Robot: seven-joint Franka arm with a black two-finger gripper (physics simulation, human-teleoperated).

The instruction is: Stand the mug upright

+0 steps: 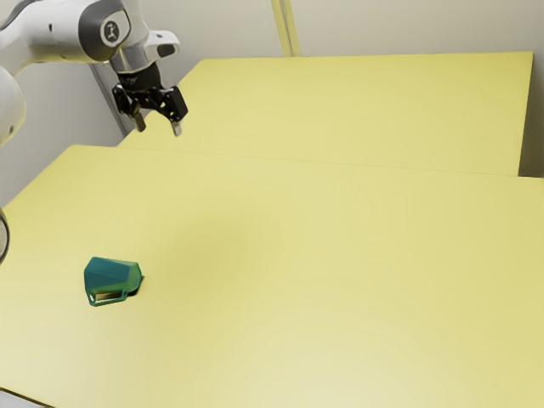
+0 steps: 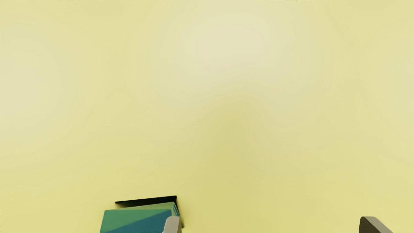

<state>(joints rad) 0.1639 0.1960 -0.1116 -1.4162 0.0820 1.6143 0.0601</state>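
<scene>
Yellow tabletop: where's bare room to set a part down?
Widest: yellow tabletop from the blue-green mug to the exterior view's right edge. Also between mug and far seam. Crowded: just around the mug, lying sideways; open black gripper hangs overhead.

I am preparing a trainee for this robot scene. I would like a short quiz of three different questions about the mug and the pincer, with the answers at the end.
1. How is the mug placed on the table?
A) Standing upright
B) Lying on its side
C) Upside down on its rim

2. True or false: the pincer is open and holds nothing.

3. Fill in the missing word: in the exterior view, the mug is nearer to the view's ____ edge than to the opposite one (left or right).

Key: 1. B; 2. True; 3. left
</scene>
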